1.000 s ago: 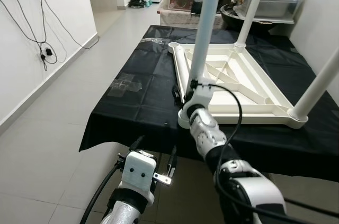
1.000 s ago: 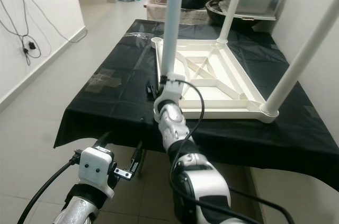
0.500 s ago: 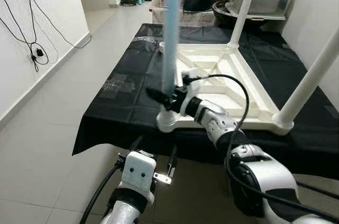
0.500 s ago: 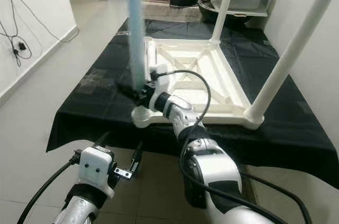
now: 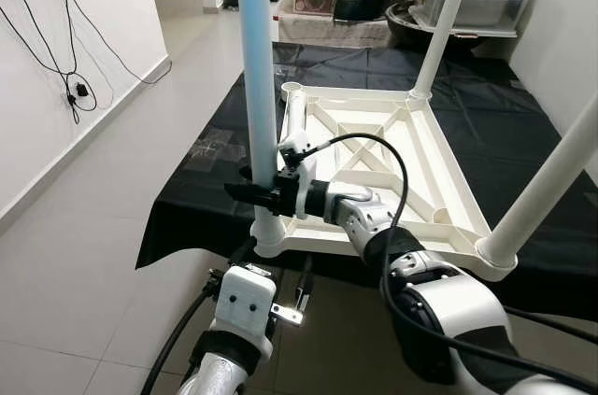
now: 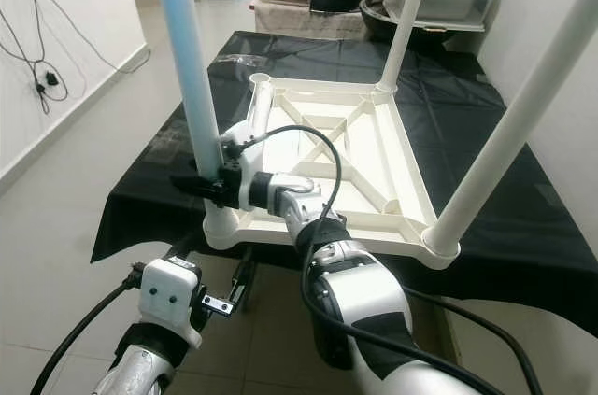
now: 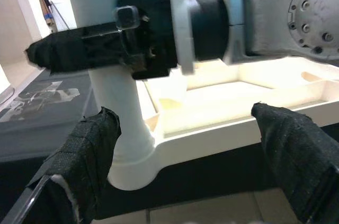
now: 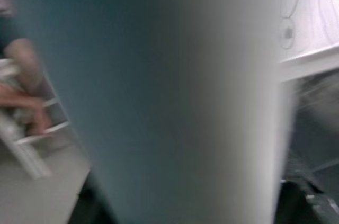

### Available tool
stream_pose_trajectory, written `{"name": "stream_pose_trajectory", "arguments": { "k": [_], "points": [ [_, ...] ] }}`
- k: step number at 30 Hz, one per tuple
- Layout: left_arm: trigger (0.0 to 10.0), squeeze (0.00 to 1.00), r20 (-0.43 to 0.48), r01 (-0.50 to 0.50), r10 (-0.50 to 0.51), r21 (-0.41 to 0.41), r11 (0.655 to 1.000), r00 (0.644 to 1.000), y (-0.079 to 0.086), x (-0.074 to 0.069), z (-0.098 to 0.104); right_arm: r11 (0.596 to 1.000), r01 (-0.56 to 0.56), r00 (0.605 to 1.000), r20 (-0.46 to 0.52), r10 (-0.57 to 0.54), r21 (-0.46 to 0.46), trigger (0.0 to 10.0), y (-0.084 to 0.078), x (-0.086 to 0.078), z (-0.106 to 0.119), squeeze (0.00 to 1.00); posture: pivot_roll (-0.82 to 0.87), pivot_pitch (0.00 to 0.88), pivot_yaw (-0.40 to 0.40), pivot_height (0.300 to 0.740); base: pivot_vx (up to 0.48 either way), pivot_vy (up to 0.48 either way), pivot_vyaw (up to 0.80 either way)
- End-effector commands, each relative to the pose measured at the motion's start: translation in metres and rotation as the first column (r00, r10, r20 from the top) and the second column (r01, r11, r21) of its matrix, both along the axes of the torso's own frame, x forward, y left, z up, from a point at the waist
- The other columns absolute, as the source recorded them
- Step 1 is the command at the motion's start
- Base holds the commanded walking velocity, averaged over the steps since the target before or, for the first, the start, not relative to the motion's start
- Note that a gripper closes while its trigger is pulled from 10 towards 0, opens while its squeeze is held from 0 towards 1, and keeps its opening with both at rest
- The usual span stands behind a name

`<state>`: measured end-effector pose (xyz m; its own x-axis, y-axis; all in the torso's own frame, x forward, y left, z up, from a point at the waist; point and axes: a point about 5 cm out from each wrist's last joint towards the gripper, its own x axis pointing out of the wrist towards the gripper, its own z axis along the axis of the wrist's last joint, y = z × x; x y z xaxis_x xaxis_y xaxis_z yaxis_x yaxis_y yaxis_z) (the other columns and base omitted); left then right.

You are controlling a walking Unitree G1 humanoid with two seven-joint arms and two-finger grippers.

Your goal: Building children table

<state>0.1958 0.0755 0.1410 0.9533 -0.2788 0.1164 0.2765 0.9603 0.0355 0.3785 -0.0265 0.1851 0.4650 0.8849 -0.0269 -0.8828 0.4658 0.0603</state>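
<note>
Fingers of my right gripper (image 5: 250,192) squeeze the tall pale blue plastic leg (image 5: 256,87) low down. It stands straight up, its foot in the near corner socket of the upside-down white plastic table top (image 5: 374,148). My left gripper (image 7: 185,166) waits just below that corner, fingers spread and holding nothing.

right arm (image 5: 439,297): silver and white rounded shells, with a black ring at each joint
right wrist (image 5: 350,208): silver metal, small round screws on its side in the left wrist view
cable (image 5: 397,171): black, thin, it makes a loop over the right arm
right gripper (image 5: 254,193): black body
left wrist (image 5: 245,300): white box with two small dark dots
left gripper (image 7: 185,160): black fingers (image 7: 90,155) wrapped in rough tape
left cable (image 5: 177,348): black
</note>
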Motion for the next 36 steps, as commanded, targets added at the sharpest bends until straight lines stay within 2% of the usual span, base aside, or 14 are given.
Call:
{"name": "stream_pose_trajectory", "arguments": {
  "k": [1, 9, 12, 14, 16, 18, 20, 25, 26, 30, 31, 33, 34, 36],
  "points": [
    [10.0, 0.00, -0.013, 0.005, -0.005, -0.005, 1.000, 1.000, -0.002, -0.002, -0.003, 0.995, 0.098, 0.994, -0.041, -0.099, -0.021, 0.0, -0.001, 0.002, -0.009, 0.00, 0.14, 0.038, -0.034, 0.740, 0.000, 0.000, 0.00],
    [10.0, 0.00, -0.015, 0.005, -0.005, -0.006, 1.000, 1.000, -0.001, -0.001, -0.003, 0.792, 0.610, 0.792, -0.024, -0.611, -0.013, 0.0, -0.041, 0.020, -0.014, 0.00, 0.12, 0.040, -0.035, 0.740, 0.000, 0.000, 0.00],
    [10.0, 0.00, -0.016, 0.007, -0.007, -0.005, 1.000, 1.000, -0.001, -0.001, -0.004, 0.656, 0.755, 0.655, -0.035, -0.754, -0.011, 0.0, -0.057, 0.022, -0.018, 0.00, 0.12, 0.039, -0.033, 0.740, 0.000, 0.000, 0.00],
    [10.0, 0.00, -0.016, 0.010, -0.010, -0.003, 1.000, 1.000, -0.001, -0.001, -0.004, 0.402, 0.916, 0.401, -0.068, -0.914, 0.002, 0.0, -0.078, 0.021, -0.022, 0.00, 0.12, 0.038, -0.031, 0.740, 0.000, 0.000, 0.00],
    [10.0, 0.00, -0.016, 0.010, -0.010, -0.003, 1.000, 1.000, -0.001, -0.001, -0.004, 0.402, 0.916, 0.401, -0.068, -0.914, 0.002, 0.0, -0.078, 0.021, -0.022, 0.00, 0.12, 0.038, -0.031, 0.740, 0.000, 0.000, 0.00],
    [10.0, 0.00, -0.015, 0.010, -0.010, -0.002, 1.000, 1.000, -0.001, 0.000, -0.004, 0.218, 0.976, 0.213, -0.131, -0.968, -0.025, 0.0, -0.088, 0.016, -0.031, 0.00, 0.12, 0.037, -0.034, 0.740, 0.000, 0.000, 0.00],
    [10.0, 0.00, -0.014, 0.009, -0.009, -0.002, 1.000, 1.000, -0.001, 0.000, -0.004, 0.190, 0.981, 0.181, -0.159, -0.971, -0.044, 0.0, -0.084, 0.013, -0.035, 0.00, 0.12, 0.038, -0.034, 0.740, 0.000, 0.000, 0.00],
    [10.0, 0.00, -0.013, 0.010, -0.010, -0.001, 1.000, 1.000, -0.001, 0.000, -0.004, 0.214, 0.976, 0.202, -0.211, -0.956, -0.035, 0.0, -0.066, 0.009, -0.038, 0.00, 0.12, 0.038, -0.034, 0.740, 0.000, 0.000, 0.00],
    [10.0, 0.00, -0.014, 0.010, -0.010, -0.001, 1.000, 1.000, -0.001, 0.000, -0.004, 0.280, 0.960, 0.272, -0.232, -0.934, -0.002, 10.0, -0.057, 0.009, -0.035, 0.00, 0.12, 0.034, -0.032, 0.740, 0.000, 0.000, 0.00],
    [10.0, 0.00, -0.014, 0.009, -0.009, -0.002, 1.000, 1.000, -0.001, 0.001, -0.004, 0.365, 0.930, 0.367, -0.230, -0.902, 0.051, 10.0, -0.048, 0.011, -0.028, 0.00, 0.12, 0.034, -0.032, 0.740, 0.000, 0.000, 0.00],
    [10.0, 0.00, -0.016, 0.009, -0.009, -0.002, 1.000, 1.000, -0.002, 0.001, -0.005, 0.436, 0.896, 0.444, -0.214, -0.870, 0.085, 10.0, -0.043, 0.013, -0.022, 1.00, 0.11, 0.031, -0.033, 0.740, 0.000, 0.000, 0.00],
    [10.0, 0.00, -0.017, 0.009, -0.009, -0.003, 1.000, 1.000, -0.002, 0.000, -0.005, 0.542, 0.830, 0.558, -0.171, -0.812, 0.134, 10.0, -0.036, 0.015, -0.012, 1.00, 0.11, 0.031, -0.033, 0.740, 0.000, 0.000, 0.00],
    [10.0, 0.00, -0.018, 0.009, -0.009, -0.003, 1.000, 1.000, -0.002, 0.000, -0.005, 0.619, 0.768, 0.640, -0.161, -0.751, 0.163, 10.0, -0.031, 0.015, -0.008, 0.00, 0.11, 0.031, -0.033, 0.740, 0.000, 0.000, 0.00],
    [10.0, 0.00, -0.019, 0.009, -0.009, -0.005, 1.000, 1.000, -0.002, 0.000, -0.005, 0.681, 0.710, 0.703, -0.122, -0.701, 0.180, 10.0, -0.030, 0.016, -0.003, 0.00, 0.11, 0.030, -0.034, 0.740, 0.000, 0.000, 0.00]
  ]
}}
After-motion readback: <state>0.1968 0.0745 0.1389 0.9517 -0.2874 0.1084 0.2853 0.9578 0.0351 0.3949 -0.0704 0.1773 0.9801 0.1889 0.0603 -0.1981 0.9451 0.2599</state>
